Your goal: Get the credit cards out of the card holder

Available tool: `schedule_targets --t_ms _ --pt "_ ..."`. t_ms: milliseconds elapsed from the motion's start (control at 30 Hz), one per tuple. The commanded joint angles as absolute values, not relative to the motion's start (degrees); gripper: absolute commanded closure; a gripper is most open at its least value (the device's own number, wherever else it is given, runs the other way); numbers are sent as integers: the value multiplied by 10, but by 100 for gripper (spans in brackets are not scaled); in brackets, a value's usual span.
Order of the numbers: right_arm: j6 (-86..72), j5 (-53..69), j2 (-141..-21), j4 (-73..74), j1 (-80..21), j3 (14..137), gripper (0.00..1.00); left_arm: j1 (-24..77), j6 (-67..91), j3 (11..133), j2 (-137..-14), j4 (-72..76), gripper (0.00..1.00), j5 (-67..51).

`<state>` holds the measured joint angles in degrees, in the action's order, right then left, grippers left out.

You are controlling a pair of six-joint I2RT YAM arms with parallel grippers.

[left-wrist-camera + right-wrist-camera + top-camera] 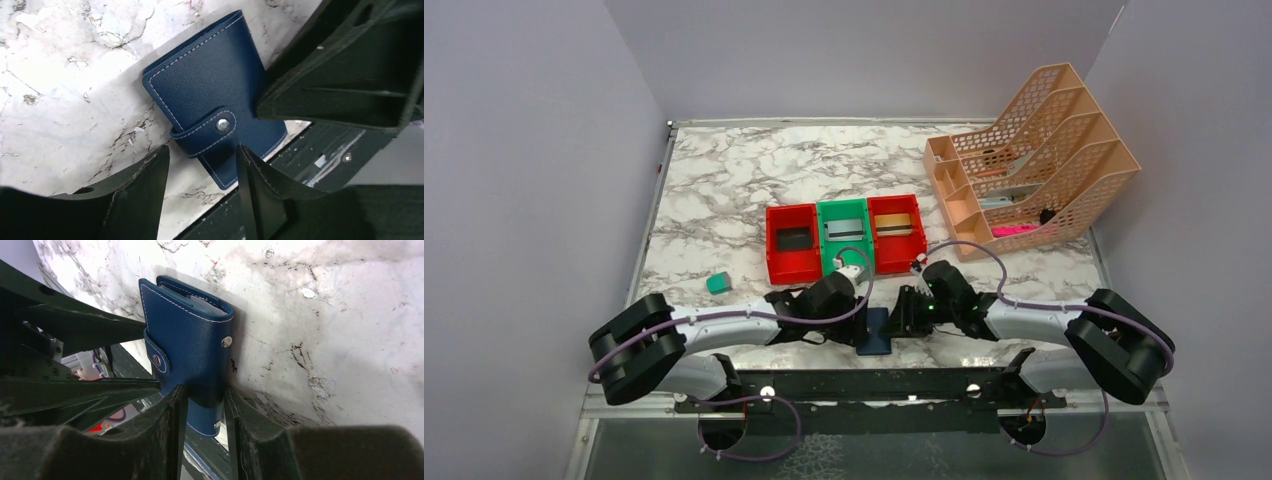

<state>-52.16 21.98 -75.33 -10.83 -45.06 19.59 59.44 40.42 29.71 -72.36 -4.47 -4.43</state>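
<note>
Navy card holder [187,335] snapped shut, right end effector [205,395] pinching it, in all three views

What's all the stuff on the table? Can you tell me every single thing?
card holder: one, navy blue, closed, at the table's near edge between the grippers
red bins: two, at the ends of a row mid-table
green bin: one, between the red ones
cards: three, black, grey and tan, one in each bin
block: one, teal, left of the bins
file rack: one, peach, far right, small items inside
table: one, white marble
left gripper: one, black, jaws apart over the holder's snap tab
right gripper: one, black, clamped on the holder's end
</note>
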Motion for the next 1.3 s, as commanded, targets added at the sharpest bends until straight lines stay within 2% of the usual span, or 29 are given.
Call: schedule_targets --t_ms 0,200,533,600,733,833,900,1033,1167,1267 --pt "-529 217 -767 -104 -455 195 62 612 412 329 -764 -26 46 6" --pt "-530 216 -773 -103 -455 203 61 639 403 380 -813 -74 49 63" --pt "-555 211 -757 -113 -455 205 60 657 401 407 -834 -115 70 106" --pt "-560 209 -753 -122 -455 201 56 657 403 401 -824 -105 73 103" --pt "-548 168 -756 -80 -455 216 42 657 414 376 -799 -71 75 94" --pt "-516 137 -755 -30 -455 236 37 657 418 362 -789 -51 75 85" --pt "-495 127 -757 -13 -455 243 40 657 416 361 -789 -53 70 86" --pt "-483 134 -773 -3 -455 252 50 657 406 379 -786 -94 57 111" --pt "-497 123 -774 0 -455 248 52 657 389 408 -778 -134 38 136" --pt "-501 115 -770 4 -455 248 52 657 379 430 -782 -162 34 149"
